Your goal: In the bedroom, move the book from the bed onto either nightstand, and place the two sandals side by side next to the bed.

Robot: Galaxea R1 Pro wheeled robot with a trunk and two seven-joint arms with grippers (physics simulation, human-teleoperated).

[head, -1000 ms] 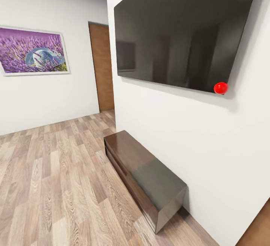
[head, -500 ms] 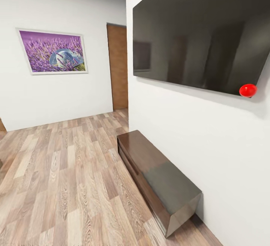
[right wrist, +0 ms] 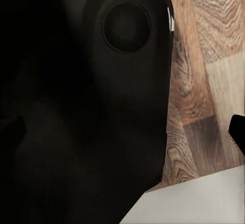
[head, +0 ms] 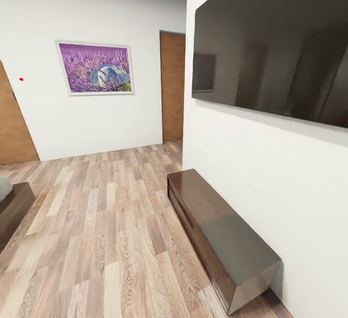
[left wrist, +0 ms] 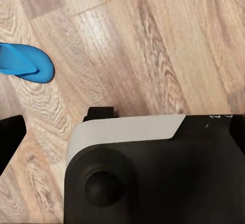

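While the robot is on its way across the wood floor (head: pixel 96 231), the head view takes in a long low dark bench (head: pixel 220 233) against a white wall, a black screen (head: pixel 275 47) mounted above that bench, a lavender picture (head: pixel 95 68) on the far wall beyond it, and a brown door (head: pixel 172 85) just past the bench's far end. At the edge of the view, well apart from the bench, a dark wooden corner with a pale pad on top (head: pixel 9 202) looks like the bed's foot, though too little shows to be sure. One blue sandal (left wrist: pixel 25 64) lies flat on the floor in the left wrist view, beside the robot's dark base (left wrist: pixel 153 173). I cannot tell whether either claw is open or closed; only dark slivers at the frame edges hint at fingers. By my reading, no part of the task is visibly done: the book, the nightstands and the second sandal all remain to be found.
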